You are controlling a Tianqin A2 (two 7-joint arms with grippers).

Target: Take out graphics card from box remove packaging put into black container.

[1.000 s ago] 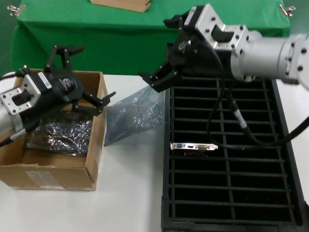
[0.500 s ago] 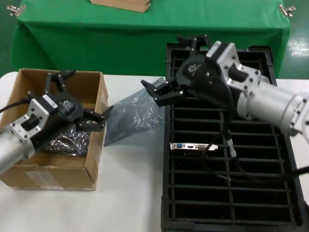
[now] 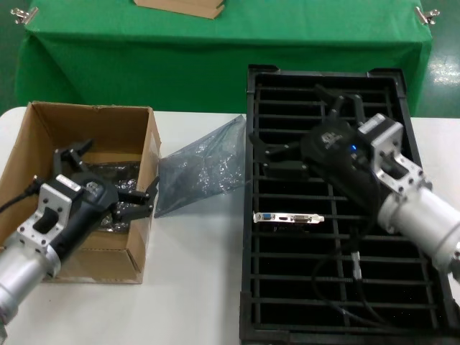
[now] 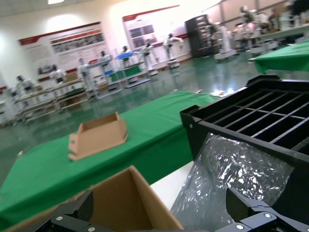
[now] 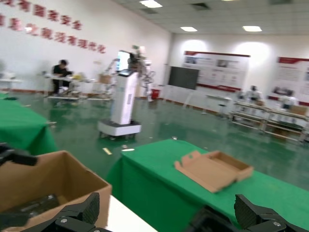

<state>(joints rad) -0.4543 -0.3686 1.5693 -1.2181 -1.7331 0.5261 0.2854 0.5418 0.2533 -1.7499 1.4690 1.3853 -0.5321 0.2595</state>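
Observation:
The graphics card (image 3: pixel 289 217) stands on edge in a slot of the black container (image 3: pixel 420 172), silver bracket up, left column. The empty grey packaging bag (image 3: pixel 201 167) lies on the white table between the brown box (image 3: pixel 79 262) and the container. It also shows in the left wrist view (image 4: pixel 231 176). My left gripper (image 3: pixel 108 174) is open and empty, low over the box's inside. My right gripper (image 3: pixel 295 128) is open and empty above the container's far left part, pointing toward the bag. In the wrist views the left gripper (image 4: pixel 161 218) and the right gripper (image 5: pixel 166 217) hold nothing.
A dark crinkly bagged item (image 3: pixel 123 171) lies in the box, mostly hidden by my left gripper. A green-clothed table (image 3: pixel 215 50) with a tan box (image 3: pixel 183 7) stands behind. The box's far right corner (image 4: pixel 128 203) lies between my left fingers.
Both arms have drawn back and down toward me. The right gripper moved from above the bag to over the container. The left gripper sank lower over the box. Bag and card stayed put.

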